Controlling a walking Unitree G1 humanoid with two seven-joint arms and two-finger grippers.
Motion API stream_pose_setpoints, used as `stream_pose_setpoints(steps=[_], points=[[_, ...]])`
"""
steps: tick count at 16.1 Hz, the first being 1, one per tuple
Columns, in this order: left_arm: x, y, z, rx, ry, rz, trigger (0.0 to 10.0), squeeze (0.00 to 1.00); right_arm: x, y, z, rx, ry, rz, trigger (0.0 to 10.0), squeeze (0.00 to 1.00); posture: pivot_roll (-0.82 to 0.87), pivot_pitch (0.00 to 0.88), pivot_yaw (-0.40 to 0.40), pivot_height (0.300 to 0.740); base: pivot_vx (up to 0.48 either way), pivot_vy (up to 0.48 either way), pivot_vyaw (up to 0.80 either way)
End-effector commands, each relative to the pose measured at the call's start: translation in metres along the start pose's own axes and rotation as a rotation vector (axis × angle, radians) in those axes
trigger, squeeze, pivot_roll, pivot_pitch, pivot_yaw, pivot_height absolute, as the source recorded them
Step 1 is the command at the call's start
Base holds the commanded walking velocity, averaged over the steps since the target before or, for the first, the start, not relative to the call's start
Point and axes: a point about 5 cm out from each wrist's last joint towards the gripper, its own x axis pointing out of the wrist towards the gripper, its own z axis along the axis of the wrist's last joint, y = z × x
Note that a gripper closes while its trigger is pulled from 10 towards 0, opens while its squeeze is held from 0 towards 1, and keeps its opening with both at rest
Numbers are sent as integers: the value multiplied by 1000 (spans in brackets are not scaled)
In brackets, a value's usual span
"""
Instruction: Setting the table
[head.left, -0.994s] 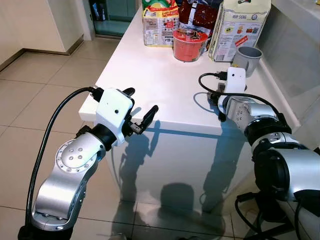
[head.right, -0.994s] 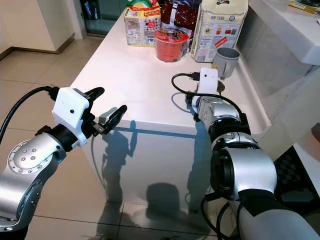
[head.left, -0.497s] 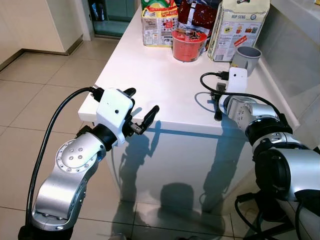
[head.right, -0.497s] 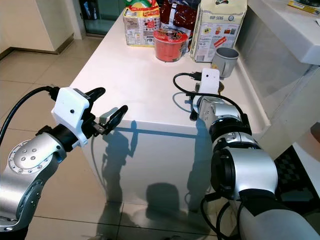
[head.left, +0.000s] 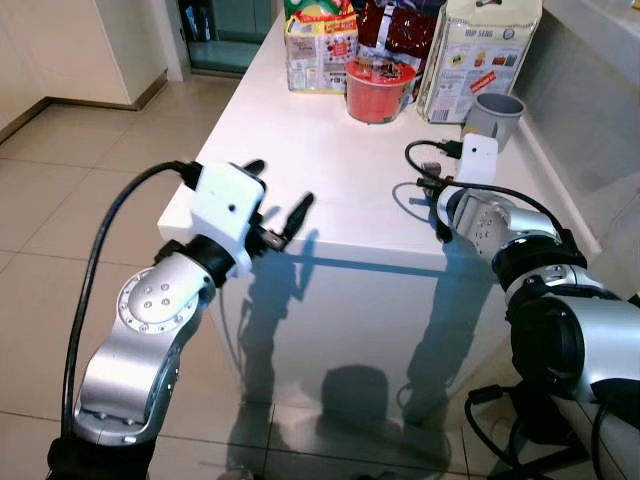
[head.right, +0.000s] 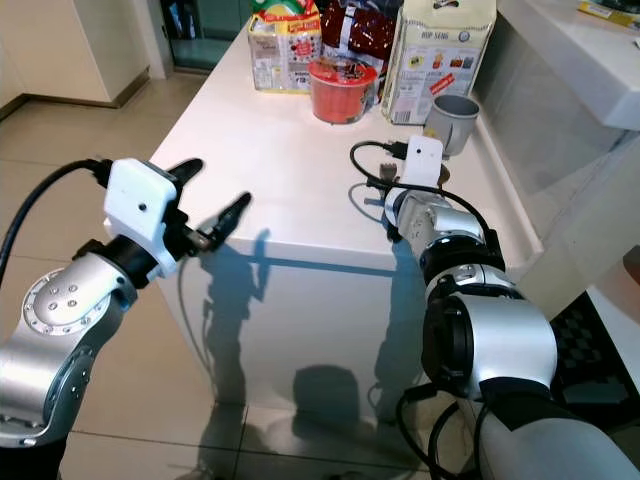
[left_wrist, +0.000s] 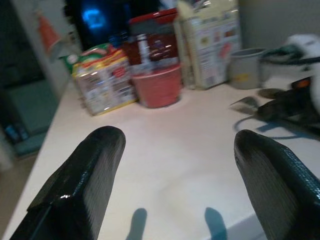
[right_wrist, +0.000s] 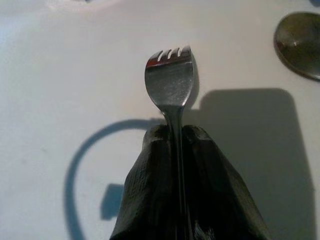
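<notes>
The step in hand appears to be the carrying and placing of a piece of cutlery: the right gripper (right_wrist: 175, 175), low over the white rectangular tabletop (head.left: 320, 150) near its front right corner, has its two black fingers (right_wrist: 150, 180) clenched on the handle of a small silver metal fork (right_wrist: 170, 80), the handle running up the seam between the pads. The fork's long axis lies in line with the fingers; its head projects just beyond the fingertips with the short tines leading, toward 12 o'clock as the head camera sees the table, that is, toward the far end, and its shadow falls on the surface close beneath. Whether the tines touch the table cannot be told. A round silver spoon-like bowl (right_wrist: 300, 47) lies just beside the fork's head. The left gripper (head.right: 205, 205) hovers off the table's front left corner at about 9 o'clock from the right one, its fingers (left_wrist: 87, 175) spread wide and holding nothing. At the far end, at 12 o'clock, stand a red round noodle cup (head.left: 378, 88), a grey mug (head.left: 492, 115), a tall cream printed carton (head.left: 475, 50) and a printed food packet (head.left: 320, 45). The next move would seem to call for lowering the fork flat onto a bare patch and releasing it without rolling it.
</notes>
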Motion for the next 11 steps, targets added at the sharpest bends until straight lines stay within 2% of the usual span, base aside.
stream_pose_setpoints(steps=[1,5,7,8,9,10,11], points=[[2,8,4,6,-21,53,10000,0,-5,6,31,28,-101,36,0,0,44,8,-59,740,0,0,0],[5,17,1,-8,-18,139,10000,0,-15,9,52,88,-211,99,0,0,34,0,-53,740,0,0,0],[7,18,-2,-34,-1,202,10000,0,-34,12,59,230,-336,246,0,0,34,0,-50,740,0,0,0],[7,18,-3,-40,5,220,10000,0,-42,13,58,222,-377,278,0,0,40,0,-53,740,0,0,0],[7,18,-4,-57,7,246,10000,0,-59,15,56,140,-471,304,0,0,40,0,-46,740,0,0,0],[5,15,-4,-63,-2,246,10000,0,-77,17,51,17,-547,289,4314,0,34,0,-44,740,0,0,0],[4,13,-4,-69,-3,240,10000,0,-85,18,48,-38,-568,281,9176,0,31,0,-42,740,0,0,0]])
